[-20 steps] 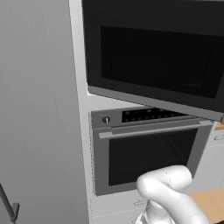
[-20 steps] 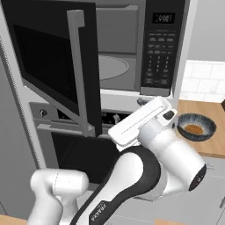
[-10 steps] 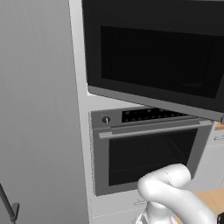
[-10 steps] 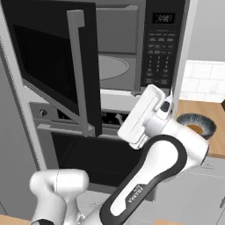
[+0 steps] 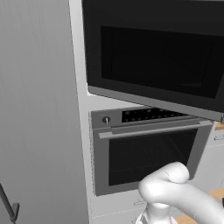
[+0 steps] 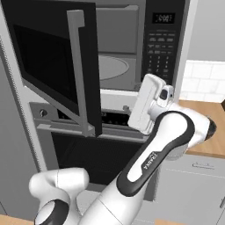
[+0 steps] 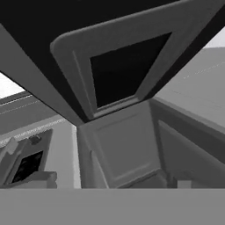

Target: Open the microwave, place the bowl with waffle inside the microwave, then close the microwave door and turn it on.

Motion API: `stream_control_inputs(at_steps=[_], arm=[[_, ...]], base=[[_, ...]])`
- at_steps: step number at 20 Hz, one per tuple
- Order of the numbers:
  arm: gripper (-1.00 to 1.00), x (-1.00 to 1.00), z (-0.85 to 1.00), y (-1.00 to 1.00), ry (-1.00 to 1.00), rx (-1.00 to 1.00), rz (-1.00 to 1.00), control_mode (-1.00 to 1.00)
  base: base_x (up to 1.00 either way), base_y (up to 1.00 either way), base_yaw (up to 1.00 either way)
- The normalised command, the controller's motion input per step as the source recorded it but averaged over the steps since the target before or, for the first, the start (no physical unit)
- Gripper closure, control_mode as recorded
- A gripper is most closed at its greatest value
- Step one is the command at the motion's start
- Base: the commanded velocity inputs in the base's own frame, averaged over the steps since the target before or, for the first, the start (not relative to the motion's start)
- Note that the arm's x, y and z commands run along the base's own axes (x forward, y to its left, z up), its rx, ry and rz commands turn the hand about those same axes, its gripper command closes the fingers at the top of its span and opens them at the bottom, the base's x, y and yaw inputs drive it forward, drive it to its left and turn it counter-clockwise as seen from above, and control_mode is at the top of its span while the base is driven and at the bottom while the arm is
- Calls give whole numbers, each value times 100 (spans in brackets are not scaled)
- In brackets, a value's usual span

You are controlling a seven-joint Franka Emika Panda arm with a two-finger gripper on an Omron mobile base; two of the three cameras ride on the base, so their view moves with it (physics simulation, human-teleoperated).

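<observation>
While end effector (image 6: 132,125) gapes, glossy black microwave door (image 6: 52,61) ajar, square grey handle (image 6: 81,74).

One microwave (image 6: 132,48) is counted at the upper centre of the right base view, with one microwave door (image 6: 52,61) at the upper left and one vertical handle (image 6: 81,74). One oven (image 5: 148,151) is counted, with one knob (image 5: 105,120) seen.

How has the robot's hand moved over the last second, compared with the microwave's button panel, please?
In the right base view the hand has swung upward and rightward, from below the button panel to overlapping its lower edge.
</observation>
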Motion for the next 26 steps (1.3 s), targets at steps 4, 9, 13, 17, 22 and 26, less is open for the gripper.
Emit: stream_control_inputs(at_steps=[4,9,13,17,22,26], arm=[[-100,-3,3,18,-28,-14,2,-100],[-100,-38,13,55,-32,-15,10,-100],[-100,-53,16,82,-28,-19,13,-100],[-100,-85,18,93,-21,-20,19,-100],[-100,-97,25,92,-10,-14,21,-100],[-100,-95,32,98,-3,-5,23,-100]], base=[[0,0,0],[0,0,0],[0,0,0],[0,0,0],[0,0,0],[0,0,0]])
